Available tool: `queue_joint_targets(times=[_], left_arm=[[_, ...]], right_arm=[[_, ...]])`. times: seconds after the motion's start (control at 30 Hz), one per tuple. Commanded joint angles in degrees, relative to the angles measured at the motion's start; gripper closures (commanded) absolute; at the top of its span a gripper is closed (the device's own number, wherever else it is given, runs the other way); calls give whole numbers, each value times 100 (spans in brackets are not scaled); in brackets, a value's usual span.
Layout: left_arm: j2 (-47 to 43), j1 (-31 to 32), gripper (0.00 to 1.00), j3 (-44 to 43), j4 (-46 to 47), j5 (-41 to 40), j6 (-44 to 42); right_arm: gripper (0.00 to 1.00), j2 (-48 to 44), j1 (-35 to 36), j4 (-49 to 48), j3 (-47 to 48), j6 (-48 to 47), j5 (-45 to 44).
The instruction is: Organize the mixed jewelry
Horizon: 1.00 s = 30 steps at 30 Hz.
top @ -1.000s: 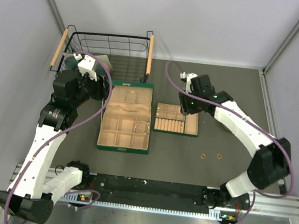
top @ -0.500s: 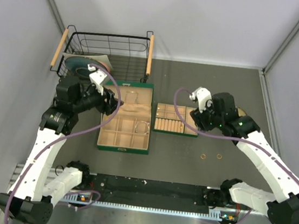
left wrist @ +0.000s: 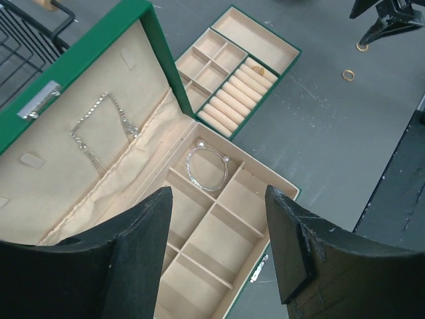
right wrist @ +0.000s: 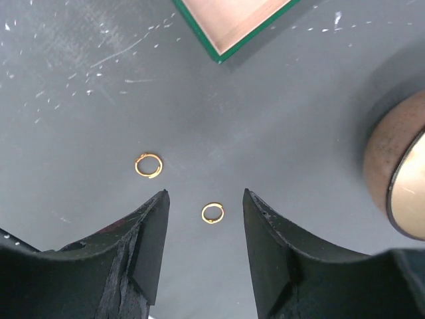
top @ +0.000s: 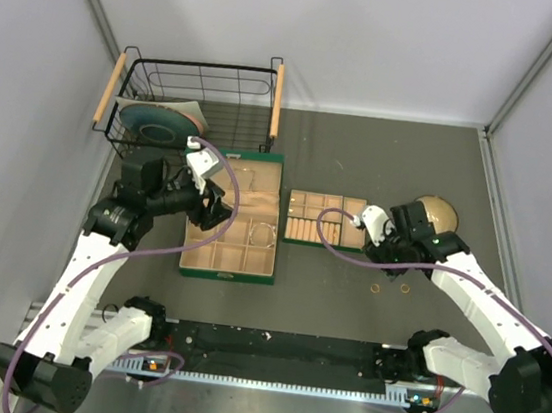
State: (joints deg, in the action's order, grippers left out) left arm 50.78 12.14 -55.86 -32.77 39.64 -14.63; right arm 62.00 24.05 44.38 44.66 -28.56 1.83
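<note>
Two small gold rings lie on the dark table, right of the green box. In the right wrist view one ring lies below the gap of my open right gripper, and the other ring lies just left of it. The right gripper hovers empty above them. The silver bracelet lies in a back compartment of the box, as the top view also shows. My left gripper is open and empty above the box's compartments.
A small green tray with ring rolls sits right of the box and holds a gold ring. A silver chain hangs in the box lid. A round tan bowl stands at the right. A wire basket stands at the back left.
My right gripper has swung from over the small tray toward the near right, above the two rings, uncovering the bowl. My left gripper has moved right, over the box.
</note>
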Motion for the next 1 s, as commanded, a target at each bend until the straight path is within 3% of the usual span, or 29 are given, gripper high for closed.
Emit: queue_joint_targets(times=[0.0, 0.37, 0.63, 0.97], left_arm=[[63, 130, 36, 66, -18, -17, -251], [81, 139, 36, 145, 52, -202, -286], [230, 139, 36, 180, 105, -246, -417], [423, 139, 36, 145, 166, -264, -496]], right_arm=[[52, -127, -59, 62, -159, -326, 239], [59, -416, -884, 79, -713, -888, -7], [61, -944, -955, 150, -1381, -1890, 151], [61, -575, -1034, 124, -1302, -2592, 459]])
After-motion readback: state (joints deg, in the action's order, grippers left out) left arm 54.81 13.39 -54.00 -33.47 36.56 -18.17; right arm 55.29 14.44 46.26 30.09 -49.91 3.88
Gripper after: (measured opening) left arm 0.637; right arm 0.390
